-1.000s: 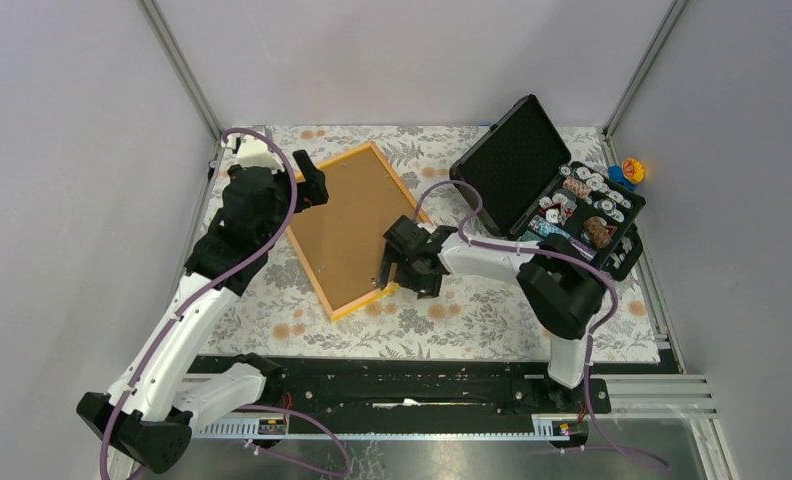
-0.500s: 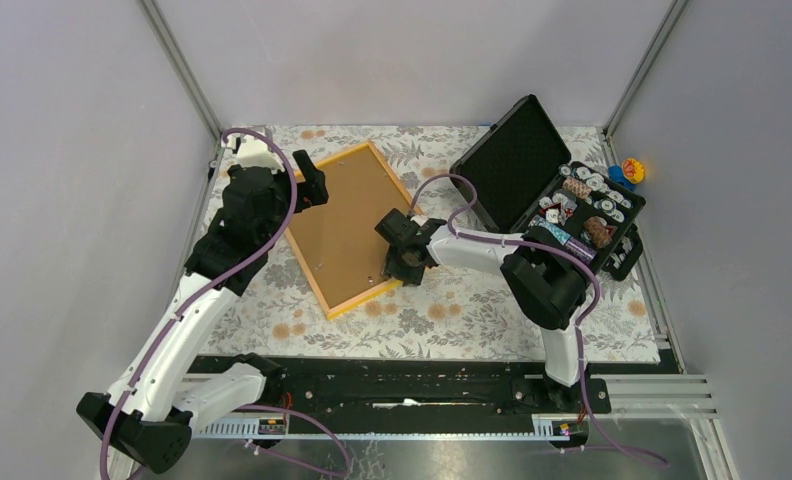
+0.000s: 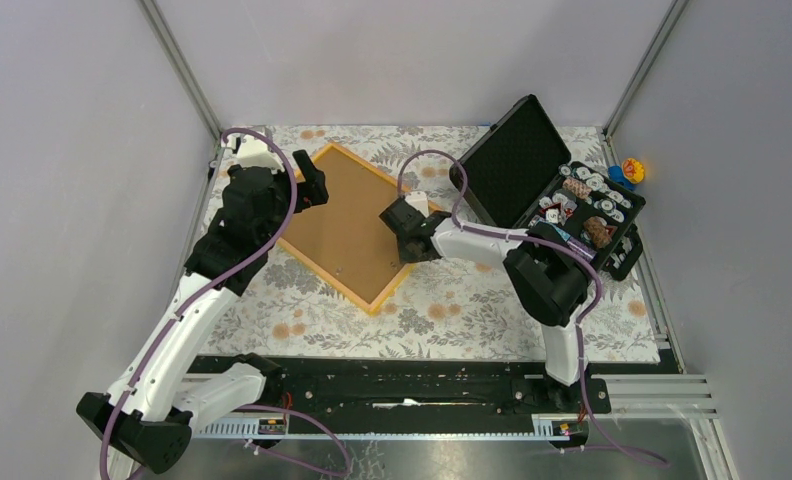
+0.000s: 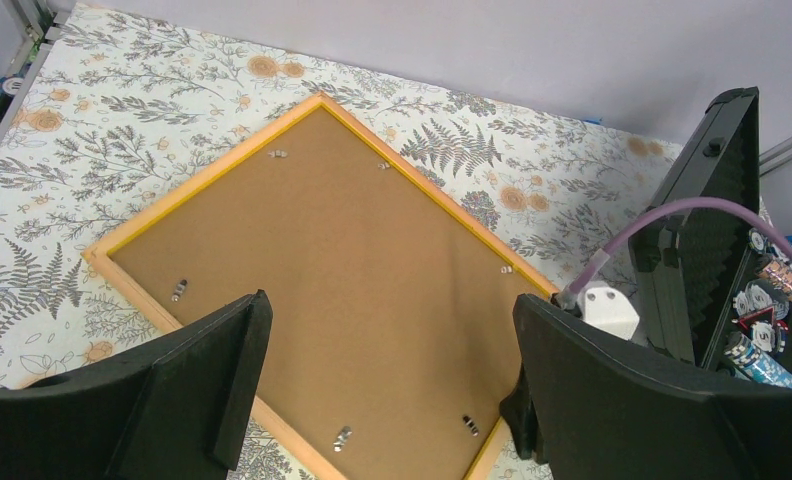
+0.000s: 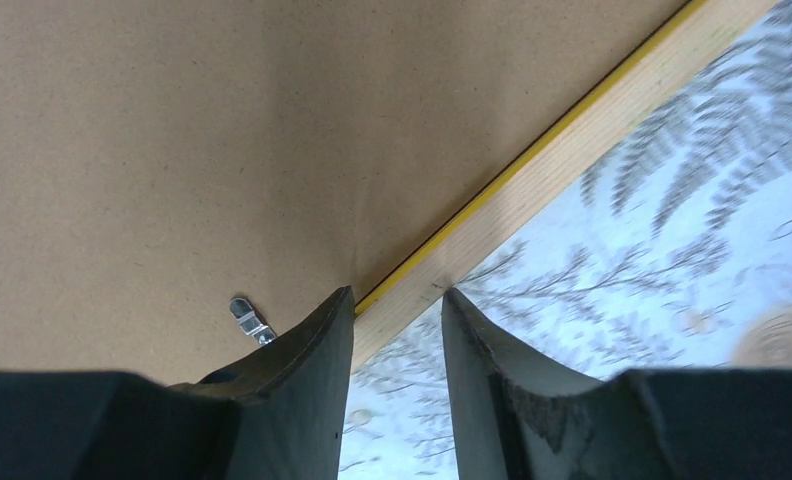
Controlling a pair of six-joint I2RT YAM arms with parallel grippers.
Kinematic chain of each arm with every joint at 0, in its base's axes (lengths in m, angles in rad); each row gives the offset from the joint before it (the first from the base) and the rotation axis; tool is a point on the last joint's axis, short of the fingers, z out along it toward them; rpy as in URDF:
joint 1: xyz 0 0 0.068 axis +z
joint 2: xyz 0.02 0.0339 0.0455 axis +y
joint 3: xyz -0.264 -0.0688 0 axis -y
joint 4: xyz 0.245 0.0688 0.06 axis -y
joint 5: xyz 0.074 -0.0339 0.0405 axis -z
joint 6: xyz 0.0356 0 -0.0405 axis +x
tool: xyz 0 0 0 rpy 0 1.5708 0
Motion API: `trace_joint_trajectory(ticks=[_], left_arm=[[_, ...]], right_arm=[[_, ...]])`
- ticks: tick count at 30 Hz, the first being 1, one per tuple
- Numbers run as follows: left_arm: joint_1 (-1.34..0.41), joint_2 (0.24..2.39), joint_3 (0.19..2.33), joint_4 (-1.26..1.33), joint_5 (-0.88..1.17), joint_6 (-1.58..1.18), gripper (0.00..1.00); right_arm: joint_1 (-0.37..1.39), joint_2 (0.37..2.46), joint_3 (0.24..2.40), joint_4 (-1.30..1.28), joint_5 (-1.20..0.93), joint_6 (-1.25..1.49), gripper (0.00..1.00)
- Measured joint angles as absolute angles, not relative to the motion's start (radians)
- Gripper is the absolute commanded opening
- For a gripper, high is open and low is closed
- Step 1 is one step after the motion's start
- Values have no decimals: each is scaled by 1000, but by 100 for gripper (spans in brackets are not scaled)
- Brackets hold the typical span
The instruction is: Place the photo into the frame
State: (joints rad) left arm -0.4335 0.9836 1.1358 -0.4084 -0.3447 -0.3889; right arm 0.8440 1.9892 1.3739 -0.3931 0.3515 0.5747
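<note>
The right pincer [image 5: 396, 305] is narrowed onto the frame [image 5: 572, 145]. Its two dark fingers [image 5: 307, 340] straddle the pale wooden rail, one on the inner side over the brown backing board [image 5: 172, 140], the other on the outer side over the floral cloth [image 5: 672, 250]. Both pads look pressed against the rail, so it has hold of the frame's edge. A small metal tab [image 5: 247, 318] sits on the board just beside the inner finger.

The frame lies back-up on the cloth and reaches away from this pincer towards the left pincer [image 4: 389, 300]. The left pincer hangs above the frame's far side with its fingers spread as wide as they go, gripping nothing. In its own view the board fills the gap between them. The open black case [image 3: 517, 165] stands just behind the right pincer, apart from the frame.
</note>
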Motion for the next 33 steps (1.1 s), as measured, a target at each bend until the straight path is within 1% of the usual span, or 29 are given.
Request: trace_joint_trajectory(ticks=[2,5,6,9,24,33], left_arm=[[-434,984,1136,-408,-345,-389,99],[-434,984,1136,-408,-345,-389,99],[-434,984,1136,-408,-345,-389,99],[-434,984,1136,-408,-345,-389,99],[-434,998,1136,-408,-342,-389,99],[-434,998,1136,-408,-341,-389,99]], right_arm=[[818,1990,1379,-395,357,515,41],[770,1991,1389,-401,345,440,62],[755,1991,1392,-405,341,414,67],[731,1991,1394,-413,324,374,76],[733,1987,1407,-432,138,401,82],[735,1990,1410,-429,115,422,83]])
